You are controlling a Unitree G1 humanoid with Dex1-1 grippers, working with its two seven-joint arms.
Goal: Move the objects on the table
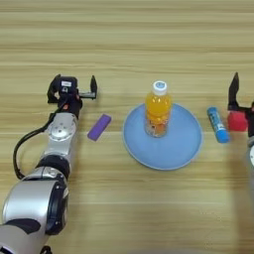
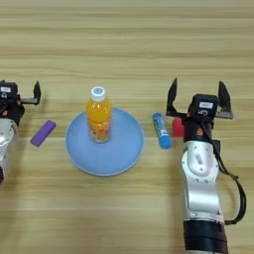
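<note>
On the table [image 1: 129, 39], a broad light-brown wooden top with plank lines running left to right, we count five loose items and two grippers. At the centre we list a round blue plate [image 1: 176, 149] lying flat, and on its far-left part a clear bottle [image 1: 158, 110] of orange drink, upright, white cap on. Left of the plate, and apart from it, we note a flat purple block [image 1: 99, 127] lying at a slant on the bare wood. Right of the plate, just off its rim, we record a blue tube [image 2: 161, 130] with a paler cap at its far end, lying on its side. Just right of the tube we find a small red block [image 2: 177, 127], partly hidden behind the right arm. The left gripper [image 1: 72, 88] sits at the left, just beyond the purple block's far-left side and clear of it, its two black fingers spread with nothing between them. The right gripper [image 2: 196, 97] stands at the right, above the red block, its two fingers spread wide and pointing to the far side, holding nothing.
</note>
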